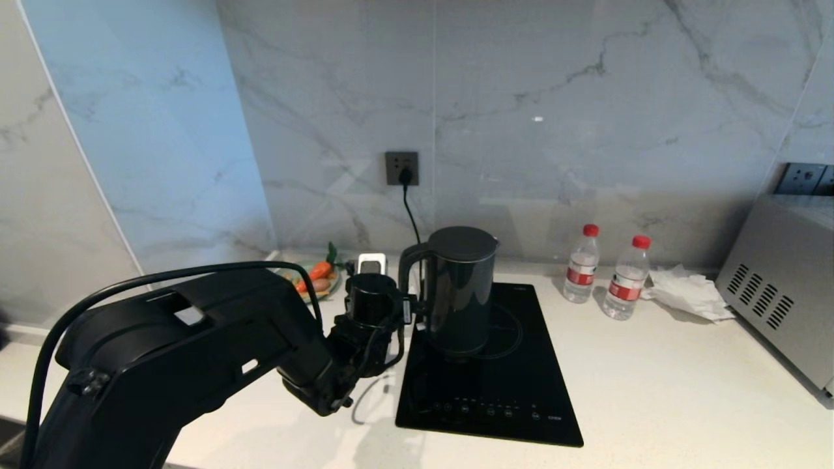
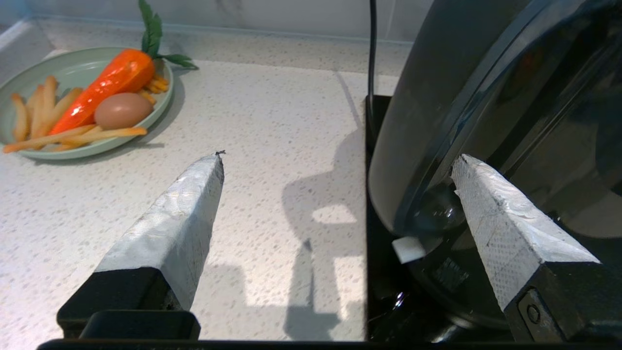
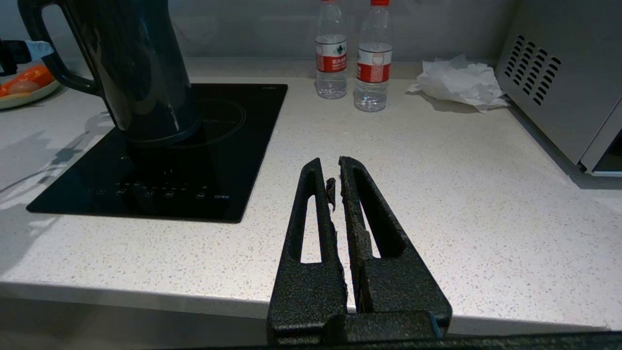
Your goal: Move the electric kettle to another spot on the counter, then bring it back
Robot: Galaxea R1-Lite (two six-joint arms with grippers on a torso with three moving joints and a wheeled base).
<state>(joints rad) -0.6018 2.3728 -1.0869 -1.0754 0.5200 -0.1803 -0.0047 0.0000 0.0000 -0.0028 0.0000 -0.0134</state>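
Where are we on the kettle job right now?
The electric kettle stands on the black cooktop, not gripped. The left gripper is open beside its handle. The right gripper is shut and idle over the counter. Which leg remains can't be told.

Left end effector [image 2: 337,163] spread wide, right end effector [image 3: 335,170] closed, parked

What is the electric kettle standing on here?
The electric kettle stands on the black cooktop, over its ring marking. Its underside is hidden, so any base disc beneath cannot be seen.
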